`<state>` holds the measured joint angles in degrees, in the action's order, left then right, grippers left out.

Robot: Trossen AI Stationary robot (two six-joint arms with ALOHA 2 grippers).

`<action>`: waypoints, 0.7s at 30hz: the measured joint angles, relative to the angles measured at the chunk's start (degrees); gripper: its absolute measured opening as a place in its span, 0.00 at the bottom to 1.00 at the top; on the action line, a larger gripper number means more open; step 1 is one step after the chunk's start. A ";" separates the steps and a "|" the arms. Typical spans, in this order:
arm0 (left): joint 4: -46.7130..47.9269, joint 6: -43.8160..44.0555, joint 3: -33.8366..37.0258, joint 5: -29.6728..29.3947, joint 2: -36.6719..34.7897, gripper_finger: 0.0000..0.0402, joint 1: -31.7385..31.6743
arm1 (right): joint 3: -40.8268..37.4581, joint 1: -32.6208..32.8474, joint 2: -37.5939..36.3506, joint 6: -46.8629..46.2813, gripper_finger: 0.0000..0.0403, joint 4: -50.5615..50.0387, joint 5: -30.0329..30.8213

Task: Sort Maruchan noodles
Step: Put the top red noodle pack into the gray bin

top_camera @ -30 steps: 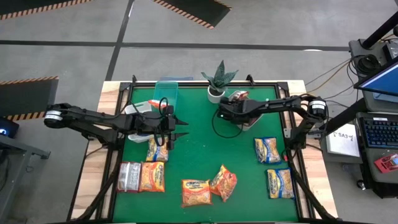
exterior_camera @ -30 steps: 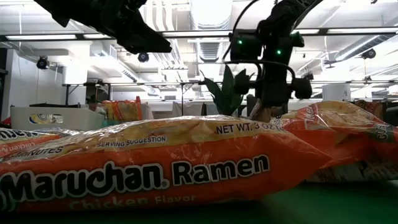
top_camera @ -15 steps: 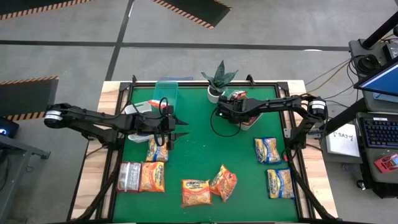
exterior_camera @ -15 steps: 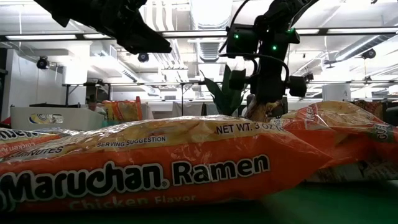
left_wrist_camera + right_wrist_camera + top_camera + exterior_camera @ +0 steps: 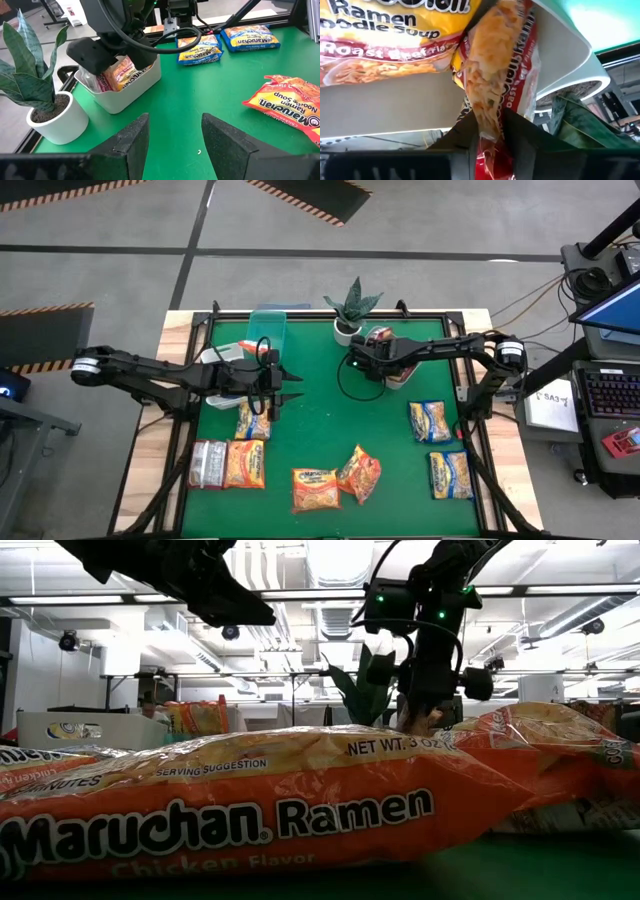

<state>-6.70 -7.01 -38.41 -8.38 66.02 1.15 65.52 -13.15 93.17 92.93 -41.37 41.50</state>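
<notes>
Maruchan packets lie flat on the green mat: yellow-and-blue ones (image 5: 252,420) (image 5: 430,421) (image 5: 450,474), orange ones (image 5: 245,464) (image 5: 315,488) (image 5: 360,473) and a silvery one (image 5: 207,463). Red packets (image 5: 118,75) stand in a white bin (image 5: 398,372) at the far right. My right gripper (image 5: 358,363) (image 5: 490,132) hangs over this bin, opening around a red packet (image 5: 495,75). My left gripper (image 5: 292,388) (image 5: 172,142) hovers open over the mat's left half, above the yellow-and-blue packet there, touching nothing. My right gripper is opening around a red roast-beef packet between its two fingers (image 5: 465,137), on the packet's end (image 5: 487,117) nearest the wrist. The fingers point down into the white bin from above. The packet stretches away from them along the bin's inner wall, beside a second red packet (image 5: 380,45).
A potted plant (image 5: 350,310) stands at the far edge, close beside the white bin. A clear teal bin (image 5: 268,330) and another pale bin (image 5: 222,354) sit far left, behind my left arm. Bare green mat (image 5: 340,420) lies between the two arms.
My right gripper has shifted a little toward the table's left over the white bin, and has begun to open around the red packet. The left arm and the packets on the mat have kept still.
</notes>
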 joint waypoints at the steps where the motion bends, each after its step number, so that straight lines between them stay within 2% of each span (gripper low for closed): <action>1: 0.00 0.00 0.00 0.00 0.00 0.41 -0.02 | 0.00 0.00 0.00 -0.04 0.20 0.03 0.02; 9: -0.11 -0.02 0.00 0.04 0.00 0.41 0.00 | 0.00 0.13 0.00 -0.10 0.22 0.18 -1.31; 21: -0.16 -0.02 0.00 0.04 0.00 0.41 0.00 | -0.02 0.13 0.05 -0.46 0.42 2.90 -1.58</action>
<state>-6.86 -7.03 -38.41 -8.34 66.02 1.15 65.49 -13.02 93.22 92.46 -38.47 39.91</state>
